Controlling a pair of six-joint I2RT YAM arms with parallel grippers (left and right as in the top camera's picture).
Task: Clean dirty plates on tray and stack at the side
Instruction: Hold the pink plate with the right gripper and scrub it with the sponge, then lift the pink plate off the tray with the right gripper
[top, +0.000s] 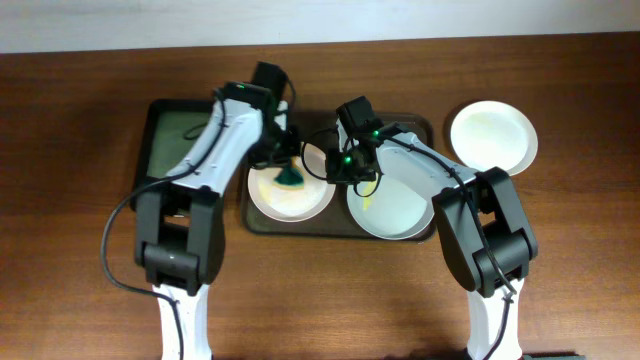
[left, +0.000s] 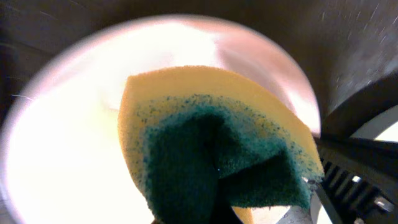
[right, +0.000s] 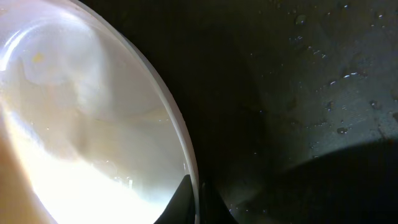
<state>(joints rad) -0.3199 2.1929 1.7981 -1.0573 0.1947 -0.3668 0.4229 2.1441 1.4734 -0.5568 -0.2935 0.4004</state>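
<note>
Plates numbered three: the left plate and the right plate lay side by side in the tray, while the third plate rested on the wooden table just right of the tray. The left gripper was clenched on a yellow sponge with a green scouring face, held down on the yellow-smeared left plate. The right gripper was clamped on the left plate's rim, which the wrist view showed meeting its dark fingers. A black basin stood left of the tray.
</note>
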